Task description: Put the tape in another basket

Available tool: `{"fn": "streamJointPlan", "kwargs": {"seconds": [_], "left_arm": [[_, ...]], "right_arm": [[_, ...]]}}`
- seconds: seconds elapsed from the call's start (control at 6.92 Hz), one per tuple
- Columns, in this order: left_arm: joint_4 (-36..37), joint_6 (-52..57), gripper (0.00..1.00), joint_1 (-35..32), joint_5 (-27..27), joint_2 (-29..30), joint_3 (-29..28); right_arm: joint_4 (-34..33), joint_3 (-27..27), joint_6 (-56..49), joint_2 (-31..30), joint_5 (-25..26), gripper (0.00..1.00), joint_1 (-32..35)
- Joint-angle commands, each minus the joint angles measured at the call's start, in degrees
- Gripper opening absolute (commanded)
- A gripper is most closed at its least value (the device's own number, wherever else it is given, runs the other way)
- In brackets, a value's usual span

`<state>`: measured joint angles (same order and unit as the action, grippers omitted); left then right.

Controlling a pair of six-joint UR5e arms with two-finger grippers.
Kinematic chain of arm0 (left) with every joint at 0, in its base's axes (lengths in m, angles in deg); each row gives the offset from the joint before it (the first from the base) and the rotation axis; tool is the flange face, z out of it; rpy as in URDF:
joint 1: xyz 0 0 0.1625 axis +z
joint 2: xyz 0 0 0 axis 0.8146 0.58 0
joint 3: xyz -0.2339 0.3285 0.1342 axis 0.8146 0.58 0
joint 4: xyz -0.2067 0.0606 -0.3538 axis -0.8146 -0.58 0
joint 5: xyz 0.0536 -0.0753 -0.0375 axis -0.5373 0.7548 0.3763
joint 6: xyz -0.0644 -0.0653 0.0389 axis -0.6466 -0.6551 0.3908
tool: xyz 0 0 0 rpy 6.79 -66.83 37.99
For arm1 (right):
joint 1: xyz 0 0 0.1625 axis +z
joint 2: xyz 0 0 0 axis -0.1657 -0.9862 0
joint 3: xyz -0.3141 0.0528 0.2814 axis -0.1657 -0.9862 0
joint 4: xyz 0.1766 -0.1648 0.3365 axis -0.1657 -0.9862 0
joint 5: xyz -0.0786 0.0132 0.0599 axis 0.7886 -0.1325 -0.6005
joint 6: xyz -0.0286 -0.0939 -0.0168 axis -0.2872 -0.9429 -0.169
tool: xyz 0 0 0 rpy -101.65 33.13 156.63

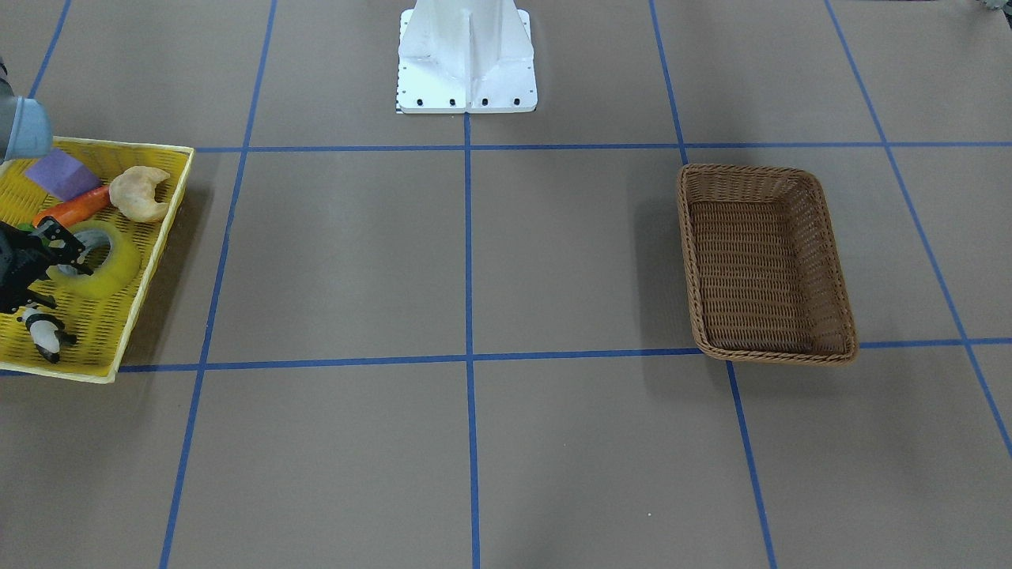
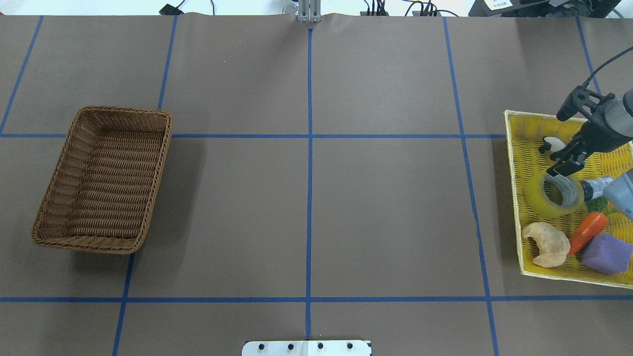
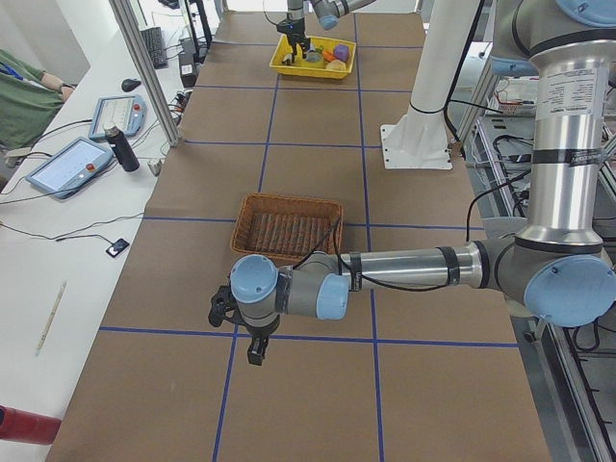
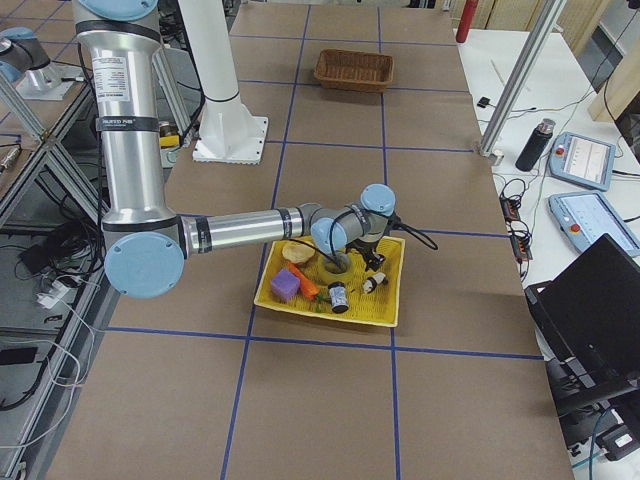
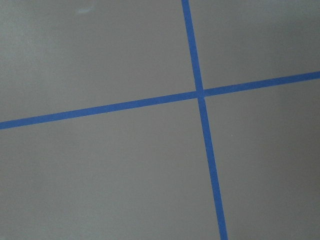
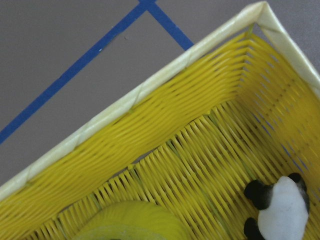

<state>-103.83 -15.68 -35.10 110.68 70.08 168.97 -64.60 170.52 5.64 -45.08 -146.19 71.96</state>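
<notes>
Tape [image 2: 534,199] lying in yellow tray [image 2: 531,132] at right.
Right gripper [image 2: 556,165] hangs spread above its far rim; left gripper [image 3: 255,354] unreadable, clenched or released; basket [image 2: 104,188] at left.

Brown-topped table [image 2: 385,207], gridded by blue tape lines [image 2: 309,173]. A white side bench [image 3: 58,260] carries two control tablets [image 3: 67,166] and a dark bottle [image 3: 121,147]; metal posts [image 3: 146,67] rise alongside.

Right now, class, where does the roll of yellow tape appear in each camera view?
Front-facing: tape at the left edge, in the yellow tray.
Overhead: right edge, in that tray.
Exterior left: far top, tiny, in the tray.
Exterior right: centre, in the tray.
Left wrist: not in it.
Right wrist: bottom edge, a sliver.
Shared landmark: the yellow tray.
</notes>
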Motion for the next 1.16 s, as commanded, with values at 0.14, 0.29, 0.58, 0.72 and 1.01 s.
{"fn": "streamJointPlan", "kwargs": {"seconds": [0.14,0.29,0.58,0.72,1.01], "left_arm": [[0.0,-0.1,0.98,0.0,0.2,0.1,0.0],[0.0,-0.2,0.98,0.0,0.3,0.1,0.0],[0.0,-0.1,0.98,0.0,0.4,0.1,0.0],[0.1,-0.2,0.98,0.0,0.4,0.1,0.0],[0.1,-0.2,0.98,0.0,0.3,0.1,-0.1]], "right_arm": [[-0.2,-0.6,-1.2,-0.6,0.0,0.65,0.1],[-0.2,-0.7,-1.2,-1.2,0.0,0.65,0.1],[-0.3,-1.7,-1.2,-1.3,0.0,0.65,0.0],[-0.3,-1.9,-1.2,-1.3,0.0,0.63,-0.1],[-0.4,-1.8,-1.1,-1.4,0.0,0.48,-0.1]]}}
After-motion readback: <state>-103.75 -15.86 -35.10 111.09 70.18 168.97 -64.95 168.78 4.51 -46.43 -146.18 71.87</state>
